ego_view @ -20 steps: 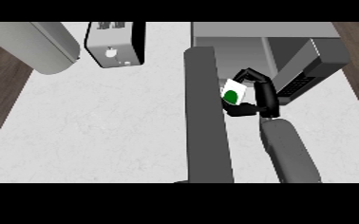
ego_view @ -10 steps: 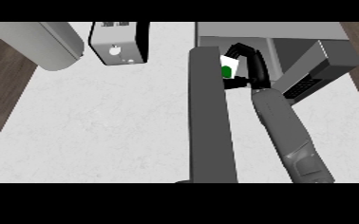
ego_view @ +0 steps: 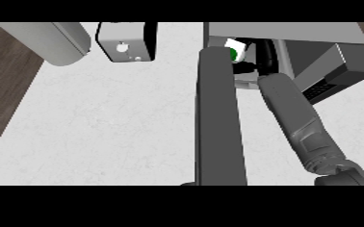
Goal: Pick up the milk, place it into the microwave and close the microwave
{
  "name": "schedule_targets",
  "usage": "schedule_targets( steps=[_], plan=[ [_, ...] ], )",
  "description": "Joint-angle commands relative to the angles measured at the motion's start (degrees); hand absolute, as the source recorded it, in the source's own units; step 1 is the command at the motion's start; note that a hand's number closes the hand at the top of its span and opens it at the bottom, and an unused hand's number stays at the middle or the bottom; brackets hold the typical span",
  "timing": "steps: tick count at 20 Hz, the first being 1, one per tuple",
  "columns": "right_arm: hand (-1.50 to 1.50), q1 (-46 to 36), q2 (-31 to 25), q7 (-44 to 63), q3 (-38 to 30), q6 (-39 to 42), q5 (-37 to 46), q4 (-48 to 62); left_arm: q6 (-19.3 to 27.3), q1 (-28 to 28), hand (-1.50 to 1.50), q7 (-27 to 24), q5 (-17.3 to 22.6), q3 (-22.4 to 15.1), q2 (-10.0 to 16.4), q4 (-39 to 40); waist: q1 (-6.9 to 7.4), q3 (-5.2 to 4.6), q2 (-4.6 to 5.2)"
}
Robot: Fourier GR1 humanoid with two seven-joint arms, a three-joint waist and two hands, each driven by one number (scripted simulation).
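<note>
Milk (ego_view: pixel 234 50) gripped by right hand (ego_view: pixel 265 57) at the microwave (ego_view: pixel 284 31) — pale counter (ego_view: pixel 107 115), wooden floor (ego_view: pixel 10 77) beyond.

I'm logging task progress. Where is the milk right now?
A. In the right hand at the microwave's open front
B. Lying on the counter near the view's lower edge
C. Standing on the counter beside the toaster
A: the white-and-green milk shows just under the microwave top, with the black right hand curled round it, well apart from the toaster.
</note>
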Motion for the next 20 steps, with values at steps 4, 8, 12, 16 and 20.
schedule_targets(
  steps=[4,8,12,16,20],
  plan=[
    [1.50,-1.7,-3.1,-3.0,-1.7,-11.1,1.5,3.9,-1.0,-0.7,-1.50,-0.2,0.6,-0.2,0.8,0.6,1.67,0.07,0.78],
    [1.50,-4.2,-4.2,-3.0,0.6,-14.4,4.7,6.1,-0.6,-2.3,-1.50,-0.6,-1.9,-1.9,-0.1,1.5,2.55,0.06,1.38],
    [1.50,-3.3,-6.6,-4.2,0.5,-16.6,5.4,7.5,-1.1,-2.9,-1.50,-0.5,-2.5,-2.8,0.0,2.1,2.95,0.12,1.80],
    [1.50,-4.3,-8.2,1.5,1.7,-20.4,7.6,11.5,-0.5,-3.3,-1.50,-1.1,-3.9,-3.2,-1.0,2.3,3.80,0.05,2.06],
    [-1.50,-1.9,-12.4,11.1,2.6,-29.7,9.4,16.5,-0.3,-5.1,-1.50,-1.2,-4.9,-2.6,0.9,2.9,3.76,-0.14,3.10]
  ],
)
